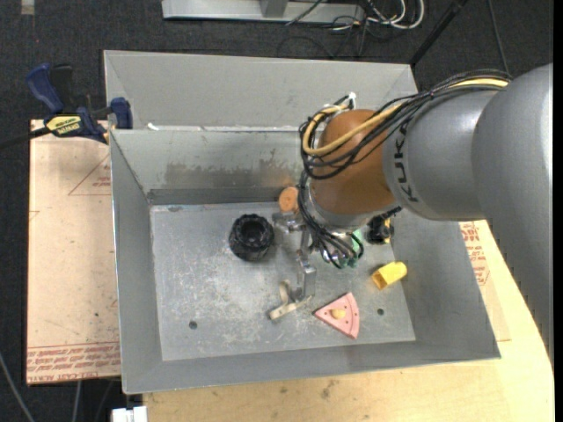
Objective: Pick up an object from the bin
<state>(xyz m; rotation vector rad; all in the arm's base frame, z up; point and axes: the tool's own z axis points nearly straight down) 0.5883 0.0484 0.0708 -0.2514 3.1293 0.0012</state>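
The hand [290, 306] hangs low over the floor of the bin [132, 262], near the front at about 6 o'clock from the floor's middle. Its tip is close to the bare, scuffed metal. Whether it is wide or narrow cannot be told from this angle, and nothing is visibly held in it.

The nearest thing is a pink wedge [341, 315], lying flat just beside the hand at its 3 o'clock. It is a flat triangle with a rounded broad edge and a yellowish spot on top, rather like a toy pizza slice. It is probably light, stiff plastic or foam with a smooth face. It likely sits too low to grip from above across its thickness. A hold across the two straight sides, nearer the broad end, seems safest, since the narrow tip could squirt out.

At 3 o'clock in the bin, apart from the wedge, lies a small yellow peg [388, 274], short, round and liable to roll. At about 10 o'clock sits a black ribbed cap [252, 236], squat and round. A small orange piece [288, 198] rests at 12 o'clock by the back wall.
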